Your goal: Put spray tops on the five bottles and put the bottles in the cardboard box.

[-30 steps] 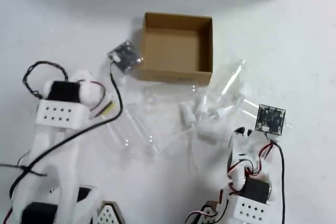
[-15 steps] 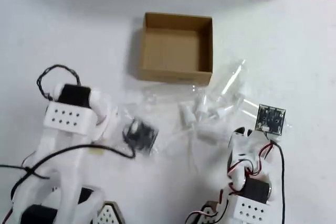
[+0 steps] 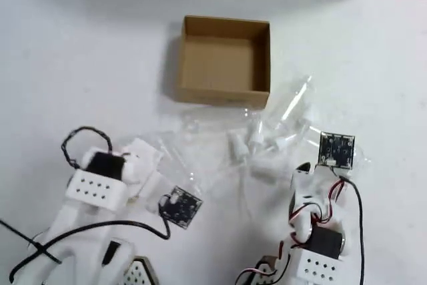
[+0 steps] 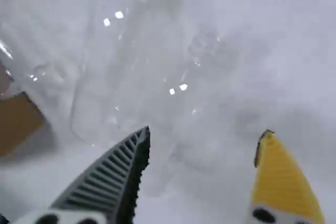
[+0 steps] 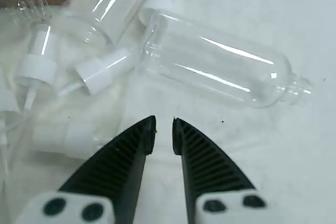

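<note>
**Q:** So where's your stuff sitting, and which way do the bottles point?

**A:** Everything's lying flat on the table (image 3: 80, 51), just on the near side of the cardboard box (image 3: 225, 23). In the high view, one clear bottle (image 3: 293, 98) runs diagonally off the box's near right corner. Another (image 3: 200, 123) lies roughly along the box's near wall. The white spray tops (image 3: 257, 141) are loose in a heap between them.

**Q:** Do your wrist cams add anything to that?

**A:** Yeah, a fair bit. The right wrist view shows the bottle (image 5: 218, 72) closest to your right claw (image 5: 163, 129) properly. It's on its side, with the bare threaded neck pointing away from the heap and the base end right against one spray top (image 5: 94, 74). That claw has its jaws almost together with just a thin slit between them. It's gripping nothing and sits just short of the bottle.

In the left wrist view, your left claw (image 4: 205, 135) has its jaws spread wide and is holding nothing. It hangs over a clear bottle (image 4: 121, 66) lying on its side. Can't tell which way that one's neck points. A corner of the box (image 4: 16, 121) shows off to one side there.
</note>
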You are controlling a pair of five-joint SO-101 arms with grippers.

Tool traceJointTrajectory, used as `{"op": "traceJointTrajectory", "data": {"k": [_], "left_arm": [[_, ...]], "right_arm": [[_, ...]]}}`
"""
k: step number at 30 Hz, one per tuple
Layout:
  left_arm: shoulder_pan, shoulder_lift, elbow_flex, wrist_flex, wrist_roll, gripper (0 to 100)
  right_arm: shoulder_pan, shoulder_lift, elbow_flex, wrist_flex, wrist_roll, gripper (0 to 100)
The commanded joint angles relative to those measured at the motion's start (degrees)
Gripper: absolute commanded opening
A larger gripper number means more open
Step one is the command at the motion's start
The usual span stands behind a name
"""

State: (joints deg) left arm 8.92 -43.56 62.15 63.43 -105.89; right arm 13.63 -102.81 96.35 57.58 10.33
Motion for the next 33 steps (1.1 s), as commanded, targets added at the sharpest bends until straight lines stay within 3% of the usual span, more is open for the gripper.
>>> {"op": "traceJointTrajectory", "data": {"k": [1,6,16,20,23,30,33], "left_arm": [[2.1,-1.6,0.5,-6.2,2.8,32],[2.3,-1.5,1.8,-6.9,2.7,32],[2.6,-0.8,9.0,-17.2,2.7,32],[2.2,6.4,6.7,-18.2,3.4,32],[2.1,15.0,3.3,-19.3,8.0,32],[2.2,25.9,-4.8,-14.6,17.8,31],[2.7,25.9,-5.3,-10.0,18.5,24]], "right_arm": [[0.1,-0.3,0.5,-0.5,0.6,3.5],[0.1,-0.3,0.5,-0.5,0.6,3.5],[0.1,-0.3,0.5,-0.3,0.6,3.5],[0.1,-0.3,0.5,-0.3,0.6,3.5],[0.1,-0.3,0.5,-0.3,0.6,3.5],[0.1,-0.3,0.5,-0.3,0.6,3.5],[0.1,-0.3,0.5,-0.3,0.6,3.5]]}}
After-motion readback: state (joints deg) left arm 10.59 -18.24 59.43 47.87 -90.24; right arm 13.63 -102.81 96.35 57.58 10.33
